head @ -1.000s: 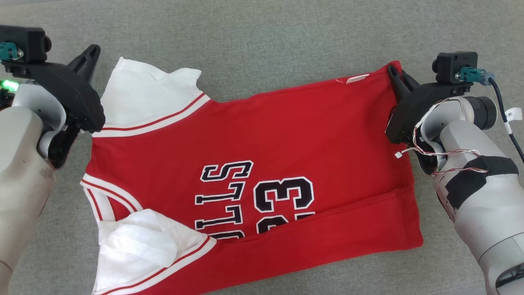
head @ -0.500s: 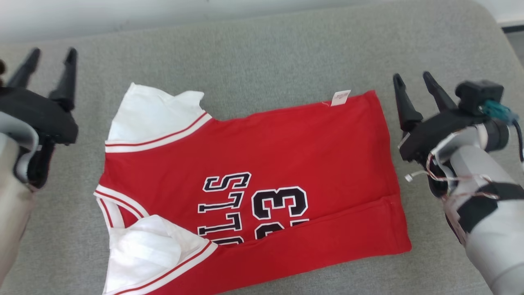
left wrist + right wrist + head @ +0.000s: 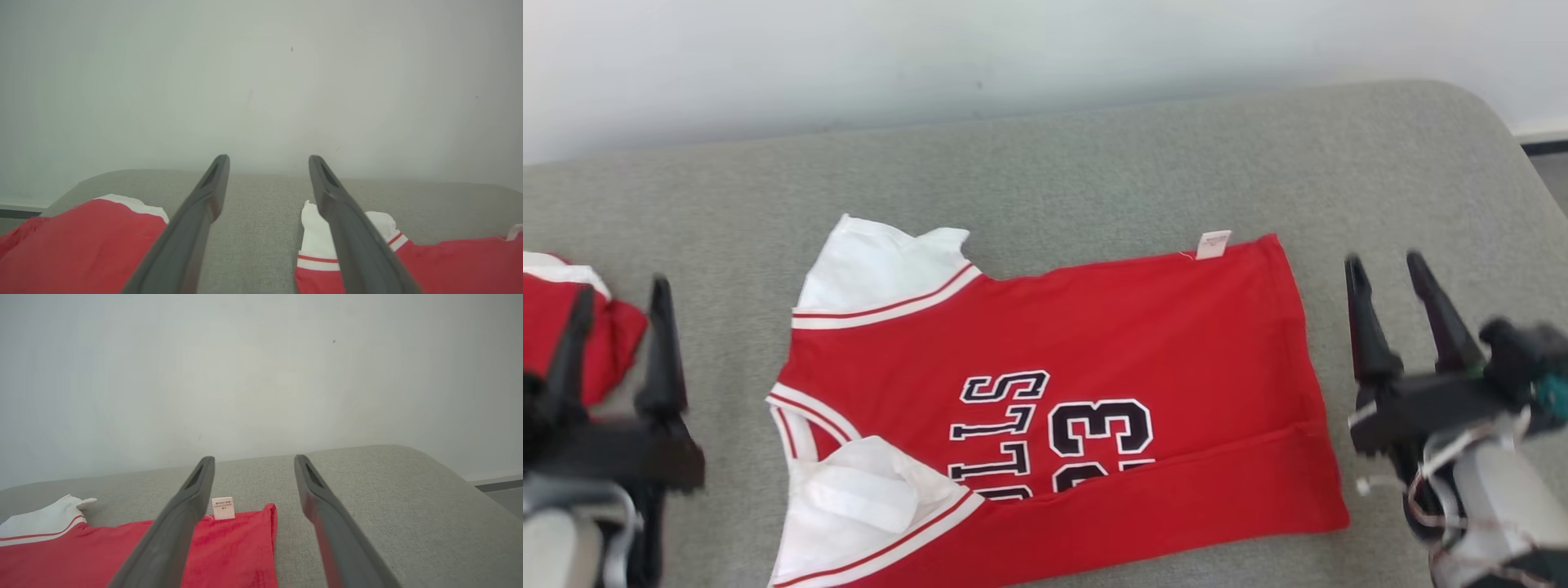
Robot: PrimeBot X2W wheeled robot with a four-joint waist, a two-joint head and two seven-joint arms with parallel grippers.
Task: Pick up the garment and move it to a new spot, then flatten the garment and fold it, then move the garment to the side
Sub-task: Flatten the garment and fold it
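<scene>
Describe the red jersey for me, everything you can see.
The red jersey is knit fabric with white sleeves, red-and-white trim, black white-edged lettering and 23, and a white label at its far edge. It lies flat, sideways on the grey worktop, near edge folded over the print. Nothing else visibly touches it.

A grey fabric-covered worktop (image 3: pixel 1094 180) meets a pale wall (image 3: pixel 1013 57); at its left edge lies a bunched red-and-white cloth (image 3: pixel 543 327), possibly another garment.
</scene>
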